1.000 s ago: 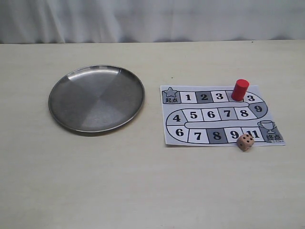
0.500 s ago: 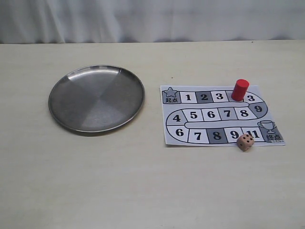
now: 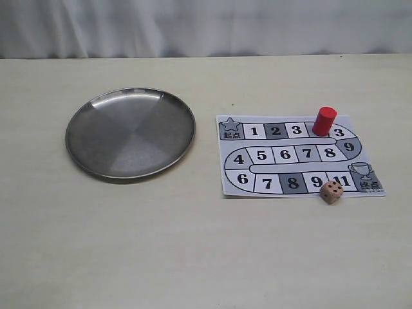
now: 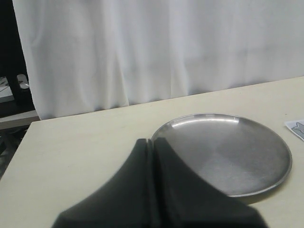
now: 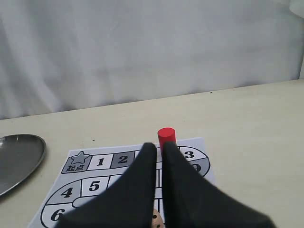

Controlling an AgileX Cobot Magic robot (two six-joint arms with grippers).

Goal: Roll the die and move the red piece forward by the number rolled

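The red piece (image 3: pixel 324 121) stands upright on the board's (image 3: pixel 257 168) top row, on the square just after the first 3. The pale die (image 3: pixel 331 191) lies at the board's near edge beside square 11, several dark pips on top. Neither gripper shows in the exterior view. In the right wrist view my right gripper (image 5: pixel 157 148) is held level short of the board, its jaws a narrow gap apart and empty; the red piece (image 5: pixel 166 137) shows beyond the tips and the die (image 5: pixel 157 219) peeks out below. My left gripper (image 4: pixel 153 141) is shut and empty near the plate's edge.
A round steel plate (image 3: pixel 84 151) lies on the pale table left of the board, and also shows in the left wrist view (image 4: pixel 266 142). A white curtain (image 3: pixel 206 26) hangs behind the table's far edge. A corner of the board (image 4: pixel 297 128) shows past the plate.
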